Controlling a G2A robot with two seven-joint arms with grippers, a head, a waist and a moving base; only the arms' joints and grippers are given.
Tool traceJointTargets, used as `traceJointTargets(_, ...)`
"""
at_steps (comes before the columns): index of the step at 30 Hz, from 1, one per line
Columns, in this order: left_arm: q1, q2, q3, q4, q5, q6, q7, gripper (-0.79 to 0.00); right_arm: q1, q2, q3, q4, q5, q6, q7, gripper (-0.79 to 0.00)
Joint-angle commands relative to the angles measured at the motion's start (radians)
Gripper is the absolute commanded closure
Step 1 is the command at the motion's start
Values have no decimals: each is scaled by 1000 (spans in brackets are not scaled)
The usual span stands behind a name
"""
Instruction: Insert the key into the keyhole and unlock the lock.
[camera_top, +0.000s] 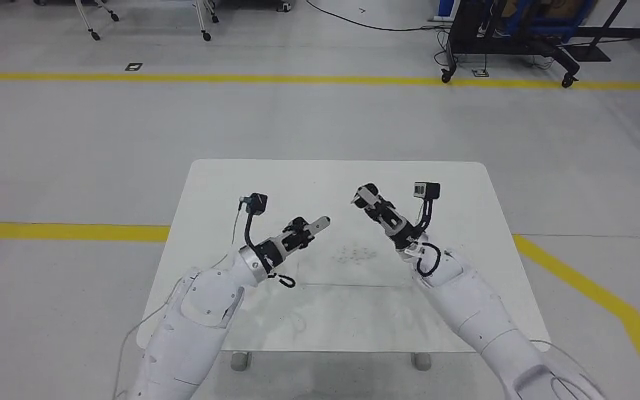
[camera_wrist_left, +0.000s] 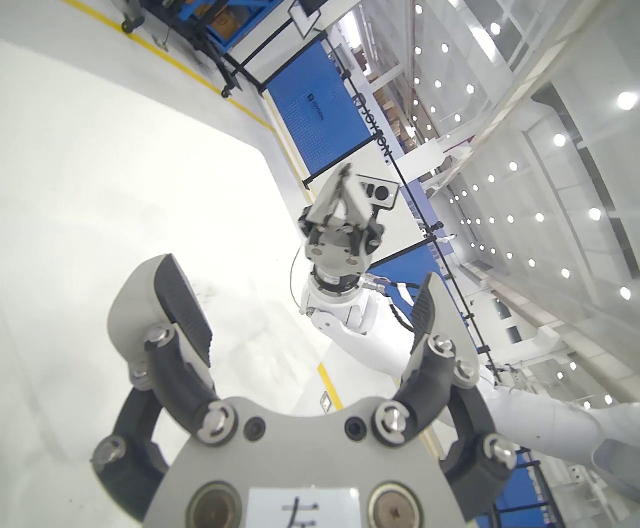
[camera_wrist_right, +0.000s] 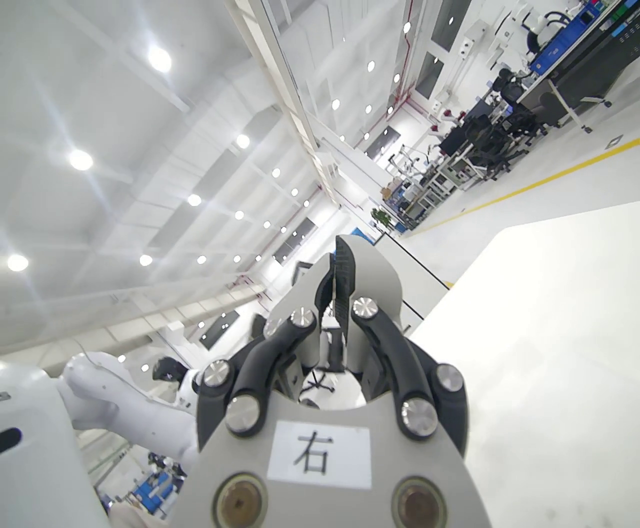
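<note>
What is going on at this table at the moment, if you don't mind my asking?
The robot's left gripper and right gripper are both raised over the white table, pointing toward each other. The left one has its jaws wide apart with nothing between them. The right one has its jaws closed together. Neither appears to touch the table, so the unlocking job does not look started yet.

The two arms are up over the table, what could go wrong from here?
The left gripper and right gripper point toward each other above the table, so moving inward together they might collide. The right gripper is shut; reaching down like that, it would likely push a thing rather than grasp it.
</note>
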Motion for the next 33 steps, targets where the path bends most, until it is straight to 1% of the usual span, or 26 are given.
traceJointTargets(1,1,0,-1,-2,3,-11,1,-785,0,0,0,0,-52,0,-3,0)
traceJointTargets(5,2,0,-2,-2,0,-10,6,-785,0,0,0,0,-52,0,-3,0)
traceJointTargets(8,15,-3,-9,5,-95,-7,33,-785,0,0,0,0,-52,0,-3,0)
traceJointTargets(10,16,-3,-14,9,-141,-23,25,-785,-20,-3,-12,-21,-38,43,6,0)
traceJointTargets(12,16,-3,-16,17,-178,-32,15,-785,-35,-7,-33,-43,41,116,59,0)
traceJointTargets(13,14,-3,-17,21,-189,-29,8,-705,-40,-9,-38,-50,88,136,84,0)
traceJointTargets(14,11,-2,-19,25,-188,-26,4,-462,-46,-12,-46,-53,142,165,117,0)
traceJointTargets(15,8,-1,-19,28,-179,-20,1,-329,-43,-13,-50,-46,177,192,154,0)
traceJointTargets(18,4,1,-14,28,-158,-9,-8,-329,-36,-20,-56,-25,262,240,224,0)
traceJointTargets(21,0,3,-5,25,-130,2,-12,-332,-30,-27,-53,-11,310,249,257,0)
traceJointTargets(22,-1,3,-1,24,-124,4,-13,-320,-29,-29,-53,-10,325,252,266,0)
traceJointTargets(24,-2,3,5,26,-121,7,-13,-237,-24,-34,-57,-5,339,262,284,0)
traceJointTargets(26,-6,3,11,29,-123,10,-17,-212,-16,-40,-61,4,336,271,285,0)
traceJointTargets(28,-9,3,17,32,-122,11,-20,-206,-11,-47,-66,8,338,271,282,0)
traceJointTargets(31,-12,4,22,34,-116,15,-21,-222,-3,-55,-69,20,340,271,283,0)
traceJointTargets(33,-13,5,23,35,-115,18,-20,-219,1,-60,-70,29,339,271,288,0)
